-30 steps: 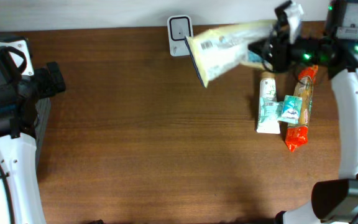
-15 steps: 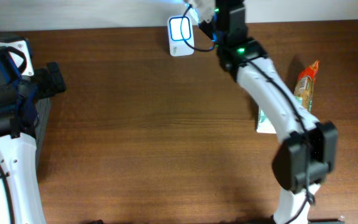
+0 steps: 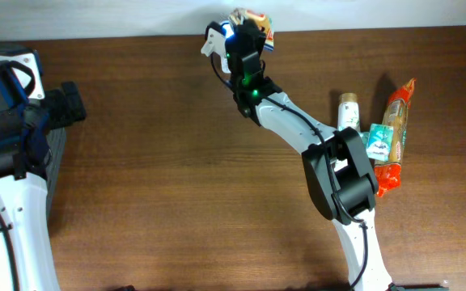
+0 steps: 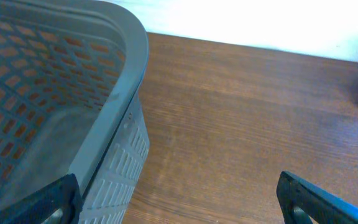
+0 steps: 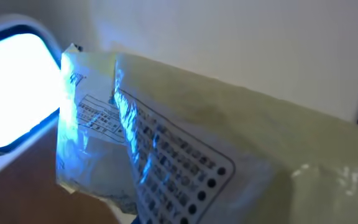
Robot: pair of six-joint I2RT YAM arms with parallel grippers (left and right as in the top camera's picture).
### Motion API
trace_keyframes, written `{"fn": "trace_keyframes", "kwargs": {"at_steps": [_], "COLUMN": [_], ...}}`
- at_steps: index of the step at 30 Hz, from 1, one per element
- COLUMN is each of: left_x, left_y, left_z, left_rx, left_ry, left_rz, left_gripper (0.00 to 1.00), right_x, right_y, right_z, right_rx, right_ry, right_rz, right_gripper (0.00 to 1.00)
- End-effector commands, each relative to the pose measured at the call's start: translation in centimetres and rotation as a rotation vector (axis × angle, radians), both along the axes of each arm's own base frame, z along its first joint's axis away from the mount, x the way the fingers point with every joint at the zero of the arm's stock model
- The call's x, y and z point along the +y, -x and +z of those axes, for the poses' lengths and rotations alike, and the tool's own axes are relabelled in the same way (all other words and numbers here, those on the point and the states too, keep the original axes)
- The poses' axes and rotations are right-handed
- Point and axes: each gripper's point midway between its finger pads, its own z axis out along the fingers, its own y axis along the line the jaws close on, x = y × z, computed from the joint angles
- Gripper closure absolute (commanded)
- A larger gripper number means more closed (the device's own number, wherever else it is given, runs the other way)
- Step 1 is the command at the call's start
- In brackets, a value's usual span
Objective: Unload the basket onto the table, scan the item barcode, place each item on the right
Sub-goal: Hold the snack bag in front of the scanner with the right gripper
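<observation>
- Left end effector: fingers spread wide, holding nothing, parked at 9 o'clock over the grey basket. No part in the scan.
- Table at 3 o'clock: white tube, teal sachet and orange pack lie close together, not held.
- Right end effector: closed on the pale packet, reached out to the far edge at 12 o'clock.
- Packet held just beside the scanner. Its window glows and blue light falls on the printed label.
- Judgement: pick-up and presentation done. Label print is too blurred to confirm barcode lines face the window. No sign whether a read registered, so that check is left.
</observation>
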Motion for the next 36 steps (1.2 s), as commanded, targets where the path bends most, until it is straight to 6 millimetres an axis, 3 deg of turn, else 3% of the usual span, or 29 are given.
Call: {"fn": "trace_keyframes", "kwargs": {"at_steps": [1,5,12,19,28,36], "left_x": [-0.2,-0.2,-0.2,-0.2,-0.2,-0.2], "left_y": [0.3,0.3,0.3,0.3,0.3,0.3], "left_z": [0.6,0.6,0.6,0.6,0.6,0.6], "left_rx": [-0.014,-0.014,-0.014,-0.014,-0.014,-0.014], "left_ry": [0.009,0.009,0.009,0.009,0.009,0.009], "left_rz": [0.002,0.002,0.002,0.002,0.002,0.002], "left_gripper": [0.01,0.01,0.01,0.01,0.01,0.01], "right_x": [-1.0,-0.5,-1.1,-1.0,1.7,1.8], "right_y": [0.1,-0.1,-1.0,-1.0,0.1,0.3], "right_z": [3.1,3.8,0.8,0.8,0.8,0.8], "right_rx": [-0.076,-0.105,-0.055,-0.054,-0.056,-0.056], "right_ry": [0.05,0.043,0.126,0.126,0.126,0.126], "right_rz": [-0.051,-0.015,-0.015,-0.015,0.017,0.01], "right_gripper": [0.96,0.96,0.96,0.96,0.96,0.96]}}
